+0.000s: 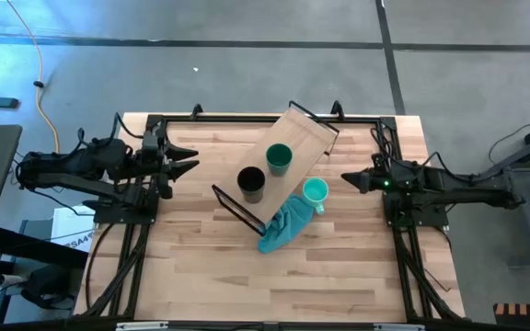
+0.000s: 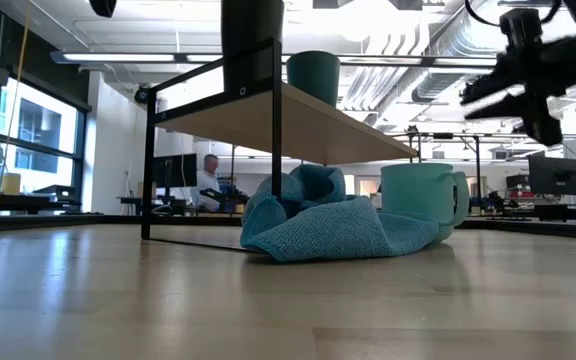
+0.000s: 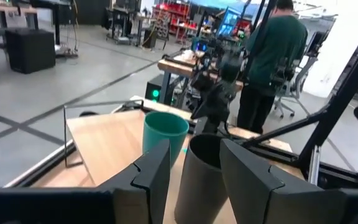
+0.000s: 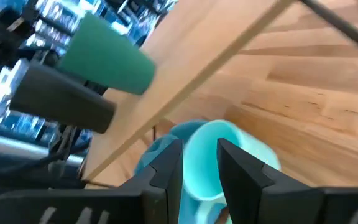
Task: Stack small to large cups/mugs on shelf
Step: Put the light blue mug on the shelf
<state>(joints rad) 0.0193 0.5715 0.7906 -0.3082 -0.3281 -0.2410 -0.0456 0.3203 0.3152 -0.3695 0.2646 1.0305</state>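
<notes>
The shelf (image 1: 307,138) stands slantwise across the middle of the table on its thin black legs. A dark green cup (image 1: 279,158) and a black cup (image 1: 251,184) stand upright on its board, a little apart. The mint mug (image 1: 315,191) stands on the tabletop beside the shelf, right of it, with its handle (image 2: 460,197) showing. My left gripper (image 1: 188,158) hovers open at the table's left, level, pointing at the black cup (image 3: 199,180). My right gripper (image 1: 348,179) hovers open just right of the mug (image 4: 219,158), tilted down toward it.
A teal cloth (image 1: 282,228) lies crumpled on the table against the mug and partly under the shelf's near end (image 2: 308,225). The near third of the tabletop (image 1: 274,285) is bare wood. A person (image 3: 277,53) stands beyond the table's right side.
</notes>
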